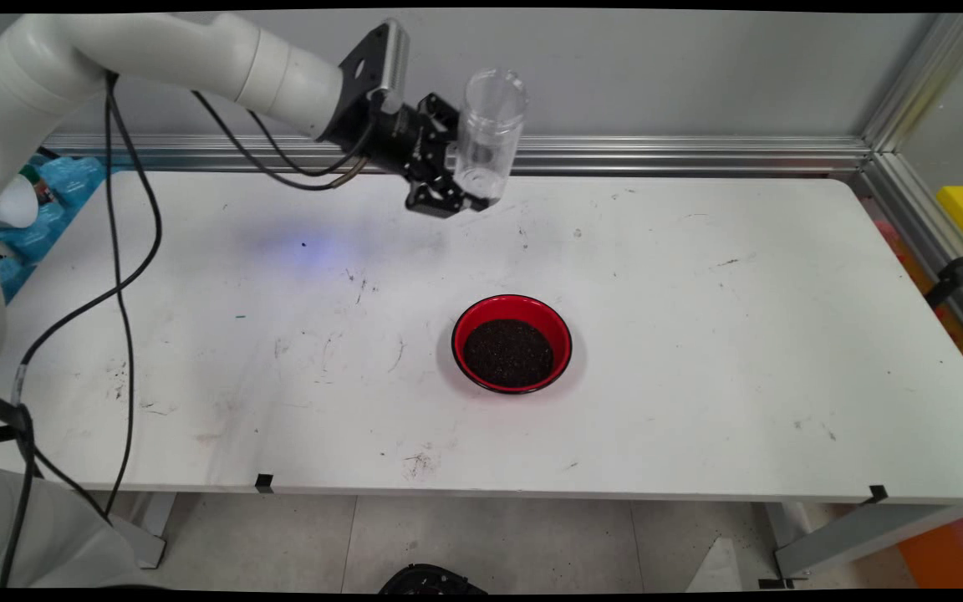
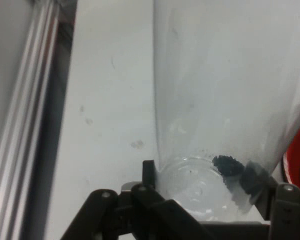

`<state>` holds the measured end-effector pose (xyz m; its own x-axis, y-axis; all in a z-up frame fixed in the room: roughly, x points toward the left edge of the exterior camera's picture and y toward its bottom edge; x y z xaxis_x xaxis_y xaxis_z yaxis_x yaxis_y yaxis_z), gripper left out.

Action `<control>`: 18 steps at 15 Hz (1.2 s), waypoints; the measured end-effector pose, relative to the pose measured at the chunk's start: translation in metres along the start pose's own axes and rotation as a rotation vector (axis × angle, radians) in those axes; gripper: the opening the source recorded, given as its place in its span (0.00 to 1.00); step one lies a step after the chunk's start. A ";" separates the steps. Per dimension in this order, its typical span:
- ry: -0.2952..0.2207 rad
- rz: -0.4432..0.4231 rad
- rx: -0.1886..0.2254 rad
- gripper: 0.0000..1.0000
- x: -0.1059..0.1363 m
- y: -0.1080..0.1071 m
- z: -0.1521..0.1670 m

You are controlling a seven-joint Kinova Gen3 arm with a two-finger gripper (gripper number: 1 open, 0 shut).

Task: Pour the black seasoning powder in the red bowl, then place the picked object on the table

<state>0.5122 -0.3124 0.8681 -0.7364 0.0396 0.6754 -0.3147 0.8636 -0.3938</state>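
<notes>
Because the gripper (image 1: 471, 194) squeezes only the bottom of the clear jar (image 1: 490, 134), held high above the table (image 1: 699, 334) behind the red bowl (image 1: 512, 343), the jar could slip and fall.

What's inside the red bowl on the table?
The red bowl holds a layer of dark granules over its bottom. The bowl's floor, and anything beneath the granules, is covered and cannot be seen.

A clear jar (image 1: 491, 125) sits clamped between the fingers (image 1: 438, 201), with a few dark specks (image 2: 227, 165) at its base. Well below the fingers, a red bowl (image 1: 469, 322) of dark grains (image 1: 508, 353) stands on the white table (image 1: 699, 334). A metal rail (image 1: 657, 153) runs behind them.
</notes>
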 end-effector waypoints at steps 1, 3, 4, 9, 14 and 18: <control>-0.007 -0.017 -0.006 0.00 -0.003 0.002 -0.001; -0.034 -0.056 -0.028 0.00 -0.016 0.009 -0.006; -0.047 -0.075 -0.039 0.00 -0.022 0.013 -0.008; -0.096 -0.170 -0.059 0.00 -0.050 0.026 -0.011; -0.081 -0.301 -0.028 0.00 -0.075 0.029 0.000; -0.046 -0.365 -0.027 0.00 -0.092 0.031 0.016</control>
<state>0.5611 -0.2969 0.7835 -0.6050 -0.2953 0.7394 -0.5459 0.8299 -0.1152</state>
